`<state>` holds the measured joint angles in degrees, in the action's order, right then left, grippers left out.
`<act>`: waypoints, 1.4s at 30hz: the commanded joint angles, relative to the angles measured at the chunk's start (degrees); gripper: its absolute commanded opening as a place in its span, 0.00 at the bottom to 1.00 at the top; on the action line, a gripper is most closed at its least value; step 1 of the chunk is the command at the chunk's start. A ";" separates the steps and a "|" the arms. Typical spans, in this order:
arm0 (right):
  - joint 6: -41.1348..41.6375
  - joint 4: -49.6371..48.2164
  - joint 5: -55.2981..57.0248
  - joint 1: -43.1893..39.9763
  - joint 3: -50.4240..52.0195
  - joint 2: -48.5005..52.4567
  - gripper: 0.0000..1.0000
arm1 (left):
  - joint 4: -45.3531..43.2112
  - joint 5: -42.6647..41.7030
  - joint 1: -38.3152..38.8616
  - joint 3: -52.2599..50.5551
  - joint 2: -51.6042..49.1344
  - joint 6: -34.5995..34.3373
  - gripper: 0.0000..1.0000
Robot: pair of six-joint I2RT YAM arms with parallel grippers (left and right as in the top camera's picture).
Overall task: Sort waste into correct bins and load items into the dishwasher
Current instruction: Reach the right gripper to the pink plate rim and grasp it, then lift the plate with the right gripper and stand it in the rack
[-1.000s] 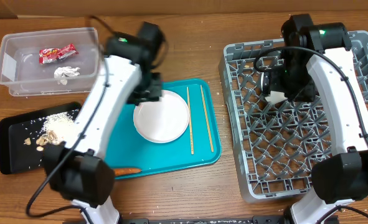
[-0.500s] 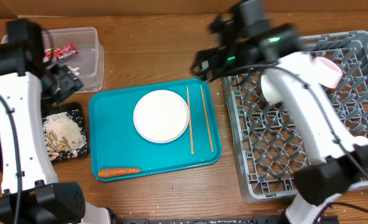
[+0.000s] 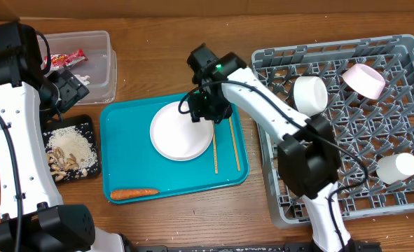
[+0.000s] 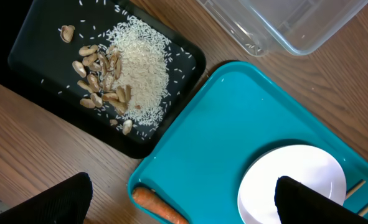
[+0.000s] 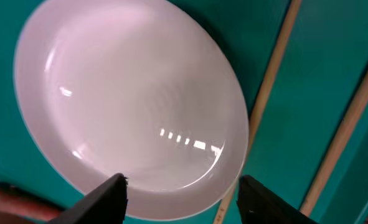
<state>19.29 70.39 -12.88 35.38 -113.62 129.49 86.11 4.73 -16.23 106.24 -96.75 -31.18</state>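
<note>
Over the teal tray (image 3: pixel 122 150) at the middle of the table, the right end effector (image 5: pixel 182 183) hangs with its fingers spread and nothing gripped; the near rim of the round pale plate (image 3: pixel 181 131) lies between them. The plate sits flat on the tray's centre. Just right of it on the same tray lie the two chopsticks (image 3: pixel 232 136), parallel to each other and apart. A small orange carrot (image 3: pixel 133 192) rests on the tray's front left corner.

Left of the teal tray, the left end effector (image 4: pixel 180 186) is released, jaws wide, holding nothing. Beside the tray's left edge sits the black tray (image 4: pixel 28 50), carrying a heap of white rice (image 4: pixel 140 65) and pale nut scraps (image 4: pixel 96 78). Behind that stands the clear tub (image 3: pixel 103 66) with the red wrapper (image 3: pixel 65 59) inside.

Right of the teal tray is the grey dish rack (image 3: pixel 347 133), holding two white bowls (image 3: pixel 310 94) (image 3: pixel 397 168) and a pale pink bowl (image 3: pixel 364 80).
</note>
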 commanded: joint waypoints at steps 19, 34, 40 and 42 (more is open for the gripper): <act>1.97 -2.19 2.97 0.24 6.43 4.20 0.29 | -0.04 -1.38 -0.09 0.83 0.85 0.76 0.95; 1.73 6.32 8.00 -4.92 -3.58 3.02 0.04 | 0.02 -1.33 -0.09 0.83 0.85 1.22 0.95; 1.36 9.97 16.55 -10.16 -10.10 -4.72 0.04 | 0.02 -1.14 -0.09 0.83 0.85 2.16 0.96; 1.40 10.32 21.55 -11.87 -10.43 -8.31 0.04 | 0.02 -1.14 -0.09 0.83 0.85 2.29 0.96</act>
<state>20.91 80.20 -1.06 26.50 -120.62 130.96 85.97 3.66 -16.23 106.24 -96.75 -30.68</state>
